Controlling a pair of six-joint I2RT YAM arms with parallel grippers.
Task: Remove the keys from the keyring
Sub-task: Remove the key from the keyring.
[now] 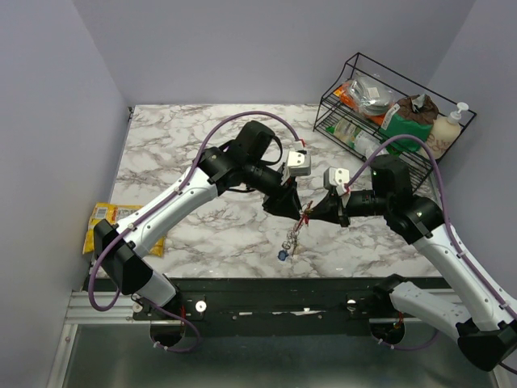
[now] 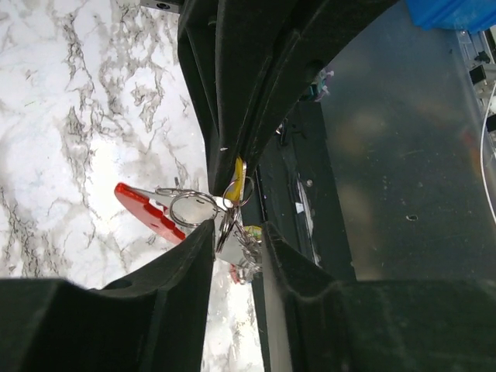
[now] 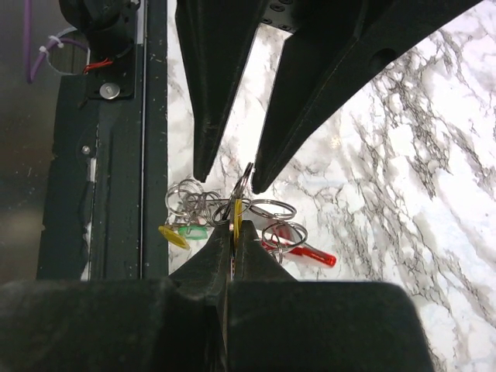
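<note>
Both grippers meet above the marble table's front middle. My right gripper (image 3: 236, 226) (image 1: 317, 214) is shut on a yellow key tag (image 3: 237, 211), also seen in the left wrist view (image 2: 239, 174). From it hangs a bunch of metal split rings (image 3: 271, 209) with a green key (image 3: 190, 231) and another yellow key (image 3: 172, 236). The red part of the keyring (image 3: 310, 253) (image 2: 143, 208) hangs among them. My left gripper (image 2: 236, 232) (image 1: 284, 204) is open, its fingertips either side of a ring (image 3: 246, 177). In the top view the keys (image 1: 289, 242) dangle over the table, a blue one (image 1: 281, 256) lowest.
A black wire rack (image 1: 353, 69) holding packets and a soap bottle (image 1: 448, 125) stands at the back right. A yellow snack packet (image 1: 105, 222) lies at the table's left edge. The dark front rail (image 1: 283, 287) runs just below the hanging keys.
</note>
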